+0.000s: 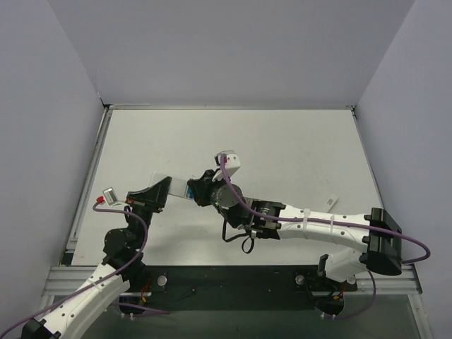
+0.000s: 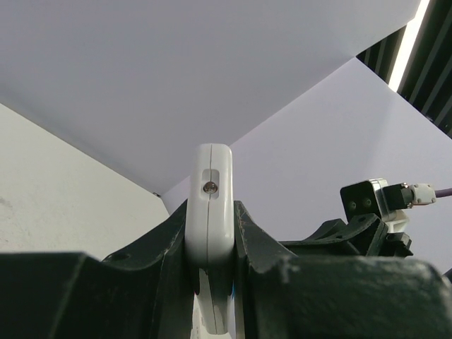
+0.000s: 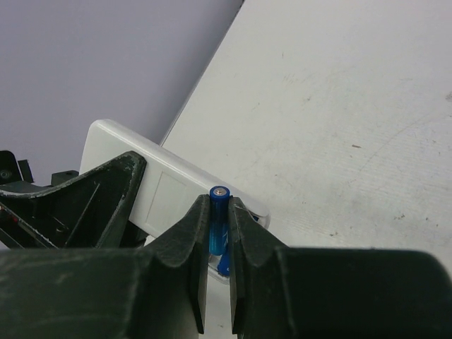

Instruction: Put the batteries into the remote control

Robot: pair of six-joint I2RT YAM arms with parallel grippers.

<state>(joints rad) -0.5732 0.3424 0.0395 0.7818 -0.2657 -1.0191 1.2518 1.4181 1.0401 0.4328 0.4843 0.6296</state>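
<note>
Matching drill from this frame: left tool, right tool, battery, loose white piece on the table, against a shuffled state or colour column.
Column one:
1. left tool
2. right tool
3. battery
4. small white piece

Column two:
A. bright blue
B. shut on the remote control
C. lying alone on the table
D. shut on the battery

Pairs: 1-B; 2-D; 3-A; 4-C

Both arms (image 1: 332, 224) are white with black joints (image 1: 385, 244), purple cables (image 2: 443, 191) and black pincers (image 3: 219, 203).

Slim white remote (image 3: 169, 191), blue battery (image 3: 218, 219) just beside it
</note>
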